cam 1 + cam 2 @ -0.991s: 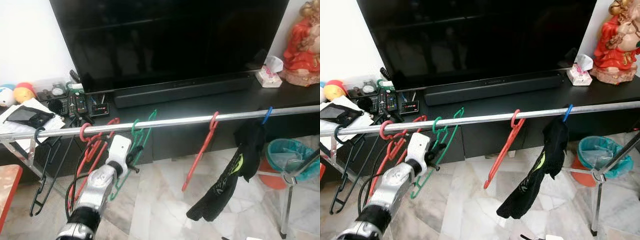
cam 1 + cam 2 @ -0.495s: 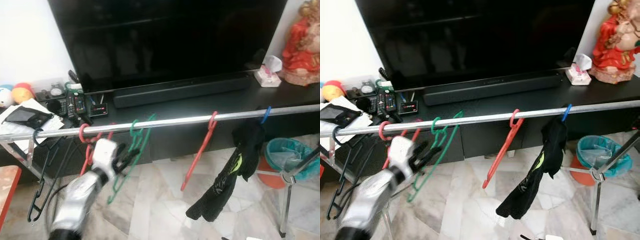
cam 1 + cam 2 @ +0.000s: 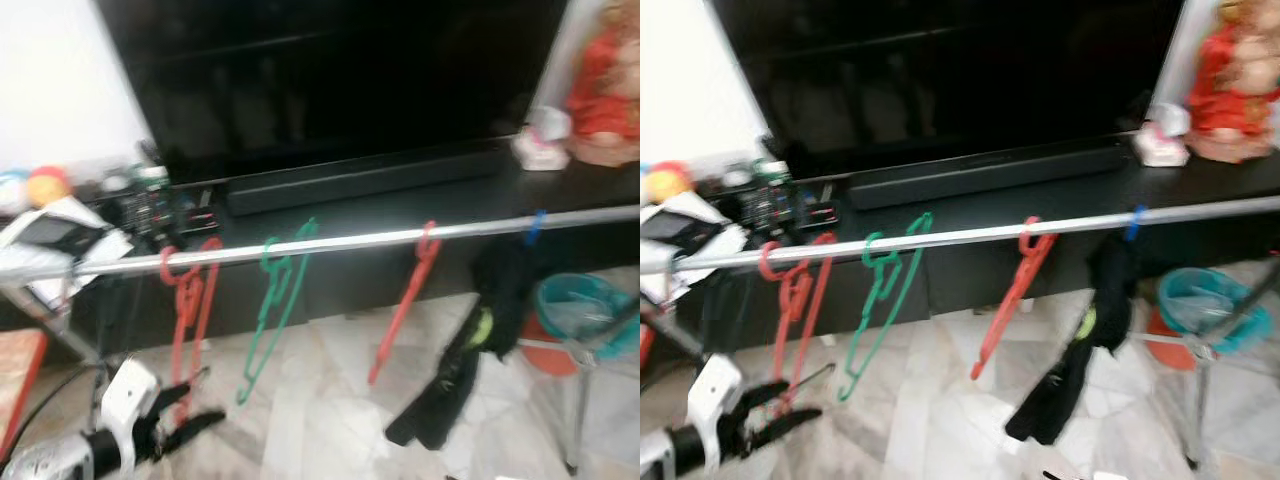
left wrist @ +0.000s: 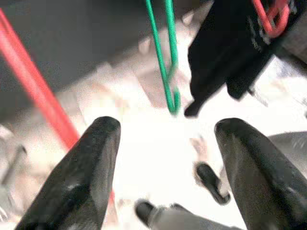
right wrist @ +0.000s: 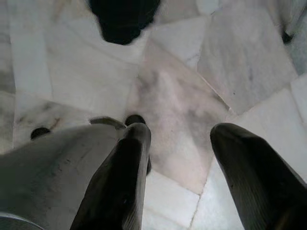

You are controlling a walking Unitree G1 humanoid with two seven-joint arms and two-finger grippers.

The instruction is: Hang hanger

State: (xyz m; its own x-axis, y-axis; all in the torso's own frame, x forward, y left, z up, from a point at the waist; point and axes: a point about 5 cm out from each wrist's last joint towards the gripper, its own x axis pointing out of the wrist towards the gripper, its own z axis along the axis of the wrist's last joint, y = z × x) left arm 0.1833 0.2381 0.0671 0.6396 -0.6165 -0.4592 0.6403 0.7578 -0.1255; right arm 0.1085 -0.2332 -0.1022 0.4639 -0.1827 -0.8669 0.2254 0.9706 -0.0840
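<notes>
A green hanger [image 3: 277, 300] hangs by its hook on the silver rail [image 3: 340, 240], free of any gripper. Red hangers [image 3: 190, 300] hang to its left, and another red hanger [image 3: 405, 305] to its right. My left gripper [image 3: 190, 428] is low at the bottom left, below the rail, open and holding nothing. In the left wrist view its fingers [image 4: 84, 172] frame the green hanger's lower end [image 4: 168, 81] and a red bar [image 4: 33, 91]. My right gripper [image 5: 180, 172] is open above the marble floor.
A black garment [image 3: 480, 340] hangs from a blue hook [image 3: 535, 226] at the rail's right. Behind the rail stands a dark TV cabinet [image 3: 400, 205] with a large TV [image 3: 340, 80] and a soundbar [image 3: 360, 180]. A teal-lined bin [image 3: 585, 310] sits right.
My left gripper has let go of the green hanger and moved left, away from the rail. The hanger now hangs on its own. The picture is blurred by camera motion.
</notes>
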